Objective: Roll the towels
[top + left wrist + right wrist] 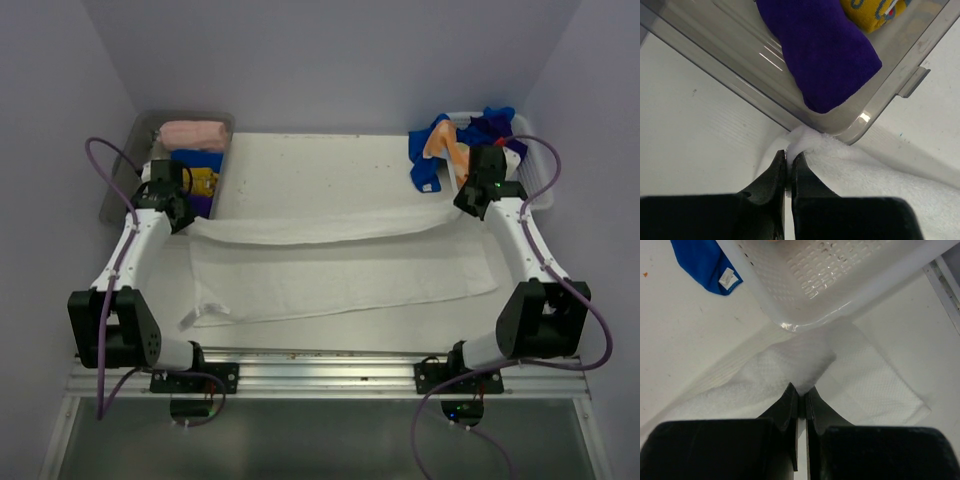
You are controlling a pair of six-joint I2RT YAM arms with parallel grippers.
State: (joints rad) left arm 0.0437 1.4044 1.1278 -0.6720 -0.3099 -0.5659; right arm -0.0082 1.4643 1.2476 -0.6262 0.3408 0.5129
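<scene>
A long white towel [340, 270] lies across the table, its far edge lifted between both grippers. My left gripper [183, 222] is shut on the towel's left corner [805, 142], right beside the clear bin's corner. My right gripper [466, 203] is shut on the towel's right corner [805, 365], just below the white basket. The lifted edge sags in the middle. The near half of the towel rests flat on the table.
A clear bin [118, 170] at the back left holds rolled pink [193, 134], purple [825, 55] and yellow [875, 12] towels. A white basket [535, 185] at the back right holds blue [430, 160] and orange cloths. The basket's rim [805, 310] is close ahead of the right fingers.
</scene>
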